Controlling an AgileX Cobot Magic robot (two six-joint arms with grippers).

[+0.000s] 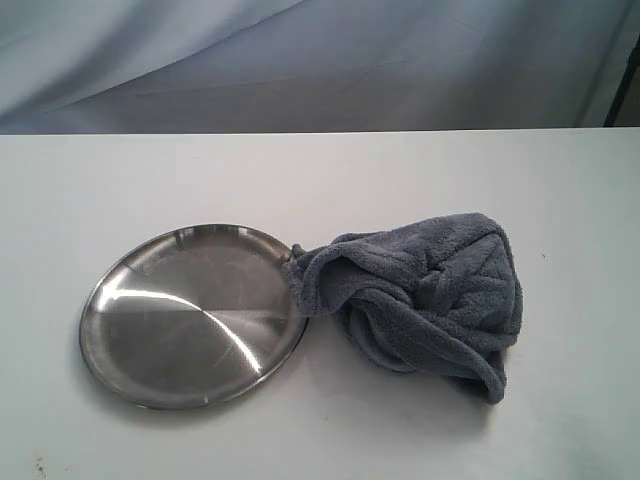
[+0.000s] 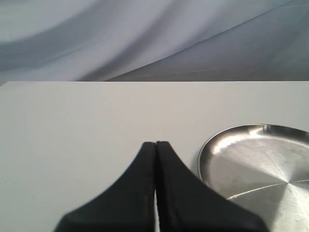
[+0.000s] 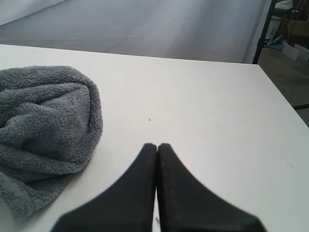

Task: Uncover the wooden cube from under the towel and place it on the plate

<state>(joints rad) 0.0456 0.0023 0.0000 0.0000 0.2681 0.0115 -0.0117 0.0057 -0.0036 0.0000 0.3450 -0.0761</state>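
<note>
While both hang low, jaws pressed together, empty, I log left gripper (image 2: 155, 145) by plate (image 2: 251, 164), right gripper (image 3: 157, 146) by towel (image 3: 43, 121); white worktop (image 1: 300, 180), grey curtain (image 1: 300, 60) beyond far edge.

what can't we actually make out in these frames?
- Wooden cube: seen in no view; the bunched towel would hide it.
- Plate, left wrist view: cut off by the frame edge, partly behind the shut left gripper.
- Towel, right wrist view: cut off by the frame edge.
- Both arms: outside the exterior view; the right gripper shows only its shut tips.
</note>
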